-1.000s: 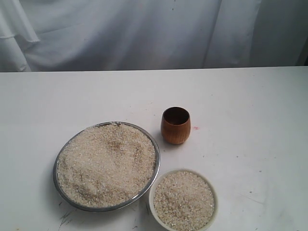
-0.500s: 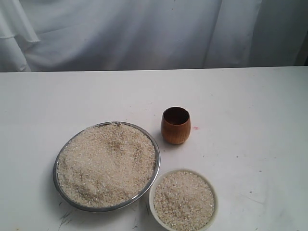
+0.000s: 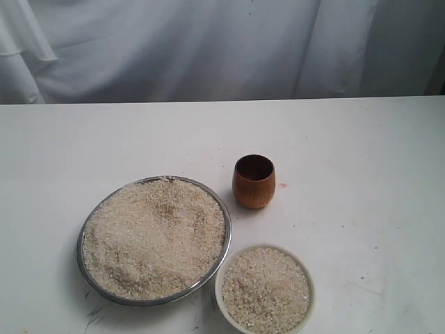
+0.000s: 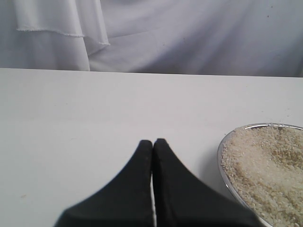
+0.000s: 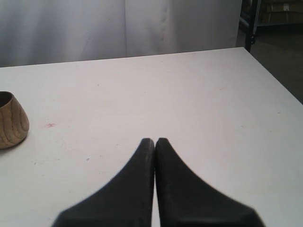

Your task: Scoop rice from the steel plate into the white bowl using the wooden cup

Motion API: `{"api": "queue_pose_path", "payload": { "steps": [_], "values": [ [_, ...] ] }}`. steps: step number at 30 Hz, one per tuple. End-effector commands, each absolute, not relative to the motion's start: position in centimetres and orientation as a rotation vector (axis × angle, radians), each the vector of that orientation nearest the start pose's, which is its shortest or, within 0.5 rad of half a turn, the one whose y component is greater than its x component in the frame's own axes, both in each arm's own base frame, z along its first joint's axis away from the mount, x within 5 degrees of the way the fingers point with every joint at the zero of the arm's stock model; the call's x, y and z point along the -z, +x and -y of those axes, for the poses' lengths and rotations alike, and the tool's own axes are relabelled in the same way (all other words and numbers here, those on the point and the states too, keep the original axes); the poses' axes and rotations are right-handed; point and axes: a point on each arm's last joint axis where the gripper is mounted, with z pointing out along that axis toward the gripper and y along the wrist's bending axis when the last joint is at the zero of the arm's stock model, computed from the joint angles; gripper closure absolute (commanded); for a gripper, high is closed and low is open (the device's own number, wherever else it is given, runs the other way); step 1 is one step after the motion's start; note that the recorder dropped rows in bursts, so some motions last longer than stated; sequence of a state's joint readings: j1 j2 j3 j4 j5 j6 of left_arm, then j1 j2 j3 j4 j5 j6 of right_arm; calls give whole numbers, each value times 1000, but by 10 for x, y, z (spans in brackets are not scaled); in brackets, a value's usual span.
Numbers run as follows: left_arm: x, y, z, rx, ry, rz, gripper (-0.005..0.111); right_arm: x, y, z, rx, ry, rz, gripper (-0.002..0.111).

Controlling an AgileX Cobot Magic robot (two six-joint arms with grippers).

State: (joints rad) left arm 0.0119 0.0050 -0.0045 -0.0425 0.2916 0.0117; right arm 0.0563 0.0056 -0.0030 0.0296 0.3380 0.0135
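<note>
Both tools are pinched closed, holding nothing. Near the left gripper (image 4: 152, 141) lies the wide, shiny steel plate (image 4: 221, 156), heaped with beige rice (image 4: 265, 165). The small round white bowl (image 3: 218, 282), rice-filled, sits just beside the plate. The reddish-brown wooden cup (image 5: 10, 125) stands upright, apart from the right gripper (image 5: 155, 140), with bare white table (image 5: 142, 85) between.

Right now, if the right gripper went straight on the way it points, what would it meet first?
Nothing on the table, it seems: the shut right gripper points over its bare top, the wooden cup well off to one side. Beyond the far edge hangs the white curtain; depth is unclear.
</note>
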Motion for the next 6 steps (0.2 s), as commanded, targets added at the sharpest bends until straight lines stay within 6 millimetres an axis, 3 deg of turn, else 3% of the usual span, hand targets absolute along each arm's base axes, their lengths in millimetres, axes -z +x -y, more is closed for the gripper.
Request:
{"api": "queue_pose_path", "payload": {
  "steps": [1,6],
  "values": [
    [-187,55,1,27,-30,-1768,107,-183,54,-4,-75,-12,-1821,108],
    [-187,55,1,27,-30,-1768,107,-183,54,-4,-75,-12,-1821,108]
  ]
}}
